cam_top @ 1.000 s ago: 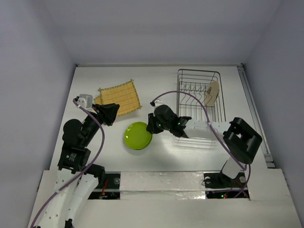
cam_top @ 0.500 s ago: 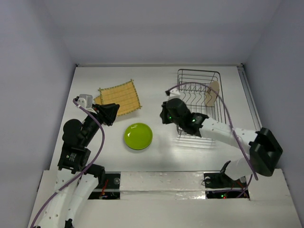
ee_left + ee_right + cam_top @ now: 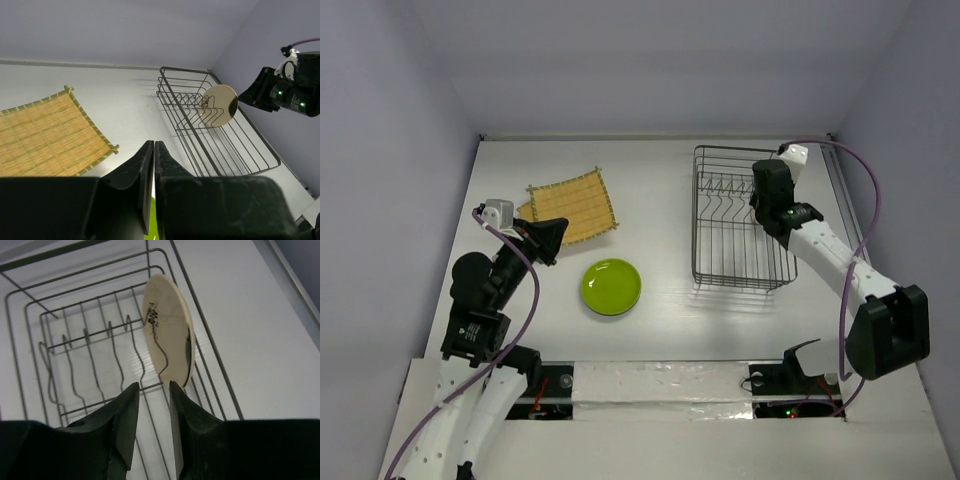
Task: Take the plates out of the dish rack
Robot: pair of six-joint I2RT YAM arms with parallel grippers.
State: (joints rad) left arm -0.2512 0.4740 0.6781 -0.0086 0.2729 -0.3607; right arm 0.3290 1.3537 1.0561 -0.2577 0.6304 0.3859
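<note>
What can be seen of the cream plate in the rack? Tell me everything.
The cream plate is round, glossy, ceramic-looking, with a dark sprig-like mark on its face. It stands on edge, leaning, by the prongs near the right side of the dish rack. The right gripper hovers at its lower rim, jaws apart, not gripping it.

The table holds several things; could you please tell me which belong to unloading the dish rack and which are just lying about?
Belong: dish rack, cream plate standing in it, lime-green plate on the table.
Lying about: yellow square woven mat.
</note>
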